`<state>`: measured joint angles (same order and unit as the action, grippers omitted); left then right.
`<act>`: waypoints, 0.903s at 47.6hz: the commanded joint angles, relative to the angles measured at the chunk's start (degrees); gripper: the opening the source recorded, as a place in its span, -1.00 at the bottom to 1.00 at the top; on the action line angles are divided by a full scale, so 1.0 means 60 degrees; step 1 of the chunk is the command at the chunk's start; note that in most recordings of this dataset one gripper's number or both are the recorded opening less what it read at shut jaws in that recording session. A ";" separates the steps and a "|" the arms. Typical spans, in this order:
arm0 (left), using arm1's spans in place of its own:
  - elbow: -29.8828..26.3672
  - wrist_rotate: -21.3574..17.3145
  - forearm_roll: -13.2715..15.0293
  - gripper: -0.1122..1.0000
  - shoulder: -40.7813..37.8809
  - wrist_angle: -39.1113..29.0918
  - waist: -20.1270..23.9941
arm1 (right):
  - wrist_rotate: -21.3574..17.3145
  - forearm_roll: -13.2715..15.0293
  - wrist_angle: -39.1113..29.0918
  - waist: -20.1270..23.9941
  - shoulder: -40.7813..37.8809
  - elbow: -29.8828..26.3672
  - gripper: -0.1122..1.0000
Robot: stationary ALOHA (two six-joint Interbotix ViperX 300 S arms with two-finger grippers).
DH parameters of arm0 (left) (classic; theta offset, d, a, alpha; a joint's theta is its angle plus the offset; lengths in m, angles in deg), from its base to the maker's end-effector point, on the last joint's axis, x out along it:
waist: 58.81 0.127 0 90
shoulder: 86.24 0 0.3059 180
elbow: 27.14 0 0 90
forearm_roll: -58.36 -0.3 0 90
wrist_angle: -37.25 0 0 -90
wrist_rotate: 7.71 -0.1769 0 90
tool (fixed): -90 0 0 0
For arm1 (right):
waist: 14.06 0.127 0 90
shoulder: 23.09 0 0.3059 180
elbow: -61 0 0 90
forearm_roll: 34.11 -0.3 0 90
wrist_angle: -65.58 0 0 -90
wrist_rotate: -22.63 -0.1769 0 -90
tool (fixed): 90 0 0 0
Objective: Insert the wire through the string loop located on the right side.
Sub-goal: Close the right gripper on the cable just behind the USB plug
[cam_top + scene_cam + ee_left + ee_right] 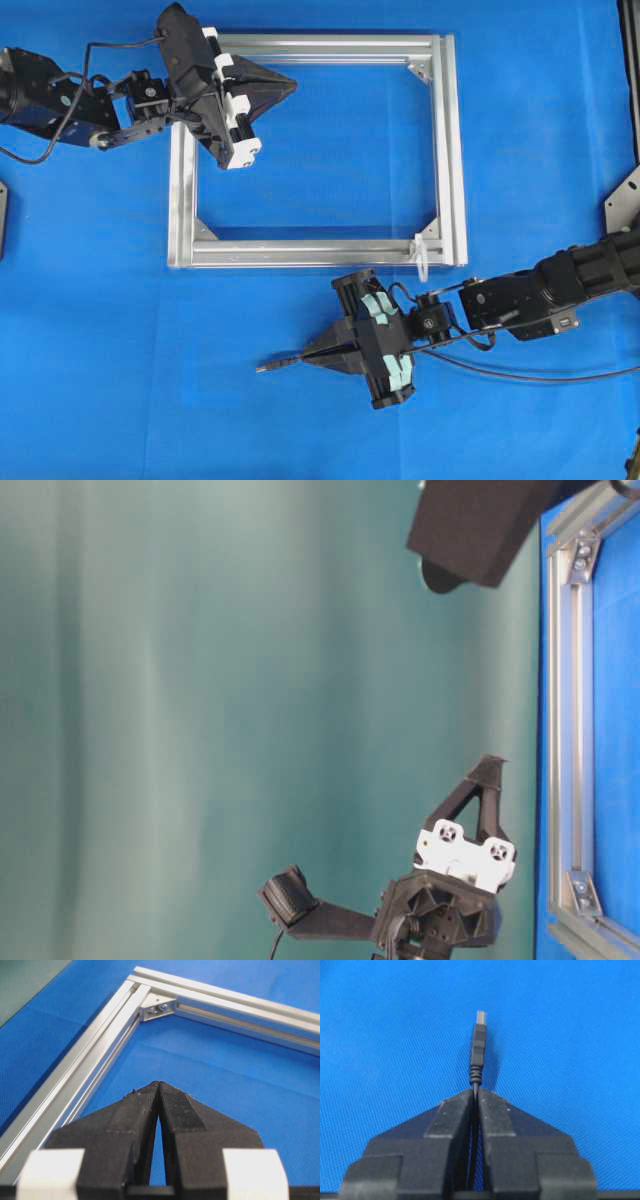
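Clamping the wire (478,1055) just behind its plug, with the right gripper (318,354) drawn tight on it near the bottom edge of the blue worktop (120,380), below the frame (452,150). Pinched between the two black fingers (495,1115) in the right wrist view, cable running down the seam, plug and metal tip poking out ahead over bare blue cloth. Trailing away toward the right edge of the worktop in the overhead view, behind the gripper body, thin and black; plug tip pointing toward the left edge. Tied on the frame's bottom right corner: the string loop (423,258), small and white, hanging over the lower rail, apart from the wire and up to the right of the plug. Probably a knotted tie, though too small there to make out well. Hovering over the frame's top left part: the left gripper (290,88), pressed fully together on nothing, tips meeting in the left wrist view above the cloth inside the frame, with a corner bracket (159,1007) ahead. Seen sideways in the table-level view, only one frame rail and parts of both arms showing, wire and loop not discernible.
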<state>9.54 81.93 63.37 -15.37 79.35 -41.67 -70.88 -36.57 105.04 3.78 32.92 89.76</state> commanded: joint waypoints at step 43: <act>-0.0088 0.0000 -0.0029 -0.80 0.0293 0.0015 0.0044 | 0.0015 0.0044 -0.2593 -0.0029 0.2607 -0.0161 -0.87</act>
<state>9.54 81.93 63.37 -15.37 79.18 -41.58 -70.79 -36.31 89.84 3.78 46.71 89.67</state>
